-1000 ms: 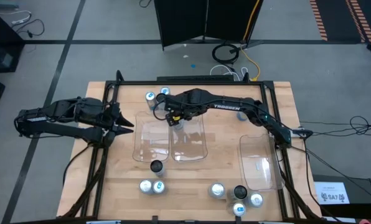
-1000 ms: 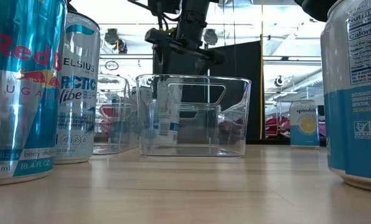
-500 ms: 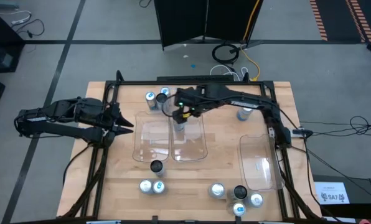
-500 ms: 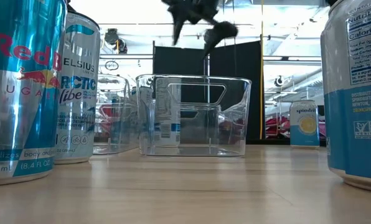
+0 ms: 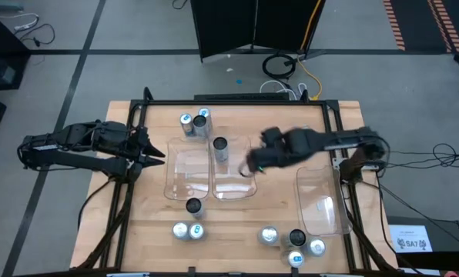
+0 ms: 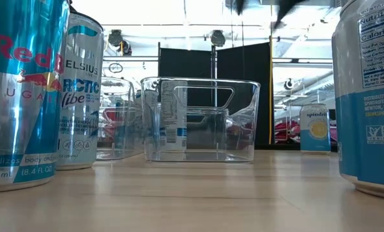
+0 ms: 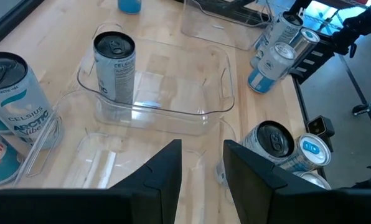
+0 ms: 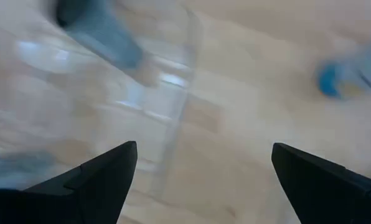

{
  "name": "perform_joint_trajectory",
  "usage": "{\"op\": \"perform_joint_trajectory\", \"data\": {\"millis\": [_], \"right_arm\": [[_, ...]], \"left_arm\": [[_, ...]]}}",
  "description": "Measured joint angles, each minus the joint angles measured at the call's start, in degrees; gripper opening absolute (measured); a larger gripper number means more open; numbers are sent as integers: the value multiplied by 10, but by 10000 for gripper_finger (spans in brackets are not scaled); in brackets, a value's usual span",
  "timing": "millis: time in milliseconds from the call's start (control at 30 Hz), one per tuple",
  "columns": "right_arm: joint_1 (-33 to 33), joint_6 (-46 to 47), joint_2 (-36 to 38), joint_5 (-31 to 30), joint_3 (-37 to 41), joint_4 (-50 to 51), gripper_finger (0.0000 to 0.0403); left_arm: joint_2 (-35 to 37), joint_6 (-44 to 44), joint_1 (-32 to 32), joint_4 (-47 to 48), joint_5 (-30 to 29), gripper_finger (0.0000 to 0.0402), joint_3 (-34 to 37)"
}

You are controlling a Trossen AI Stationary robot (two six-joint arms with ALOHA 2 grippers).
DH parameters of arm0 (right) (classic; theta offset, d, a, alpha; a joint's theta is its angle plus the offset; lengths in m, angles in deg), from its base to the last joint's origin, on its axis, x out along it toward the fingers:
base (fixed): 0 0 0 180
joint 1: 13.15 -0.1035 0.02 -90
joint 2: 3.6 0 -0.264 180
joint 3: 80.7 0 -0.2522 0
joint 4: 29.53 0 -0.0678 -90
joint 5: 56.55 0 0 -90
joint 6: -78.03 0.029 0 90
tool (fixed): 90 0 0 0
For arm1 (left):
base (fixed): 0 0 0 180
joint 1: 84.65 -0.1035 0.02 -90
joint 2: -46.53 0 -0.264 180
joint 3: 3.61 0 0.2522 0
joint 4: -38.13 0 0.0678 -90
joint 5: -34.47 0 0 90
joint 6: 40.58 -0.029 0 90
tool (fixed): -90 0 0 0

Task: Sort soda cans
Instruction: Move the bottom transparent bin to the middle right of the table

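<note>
Here the sorting is standing at an early stage. One dark-topped silver soda can (image 5: 219, 145) is standing upright inside the middle clear rectangular plastic tray (image 5: 233, 189), toward the far edge of the wooden desk (image 5: 237, 223); it also shows in the left wrist view (image 7: 114, 66). The left clear tray (image 5: 179, 185) and the right clear tray (image 5: 322, 201) are holding nothing visible. Still unsorted, by this judgement, are two blue-topped cans (image 5: 193, 121) and a dark-topped one near the far edge, one black-topped can (image 5: 193, 205) just outside the left tray, a pair of blue-topped cans (image 5: 188, 230) by the near edge, and a mixed cluster of four cans (image 5: 293, 242) toward the near right corner.

The right end effector (image 5: 252, 163) is hanging above the middle tray's right rim, carrying nothing, its fingers spread wide apart in its wrist view; its arm is stretching in from the right edge. The left end effector (image 5: 156, 152) is waiting at the left edge, arm folded low, fingers slightly parted and gripping nothing.
</note>
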State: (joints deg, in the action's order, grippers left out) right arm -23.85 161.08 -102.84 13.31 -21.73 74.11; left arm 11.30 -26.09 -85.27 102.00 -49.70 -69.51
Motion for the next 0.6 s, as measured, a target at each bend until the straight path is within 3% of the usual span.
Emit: {"op": "perform_joint_trajectory", "data": {"millis": [267,600], "right_arm": [[-89,210,180,95,259,-28,365],[-139,288,266,129,413,-49,365]], "left_arm": [[0,1,0,0,0,128,0],[0,1,0,0,0,128,0]]}}
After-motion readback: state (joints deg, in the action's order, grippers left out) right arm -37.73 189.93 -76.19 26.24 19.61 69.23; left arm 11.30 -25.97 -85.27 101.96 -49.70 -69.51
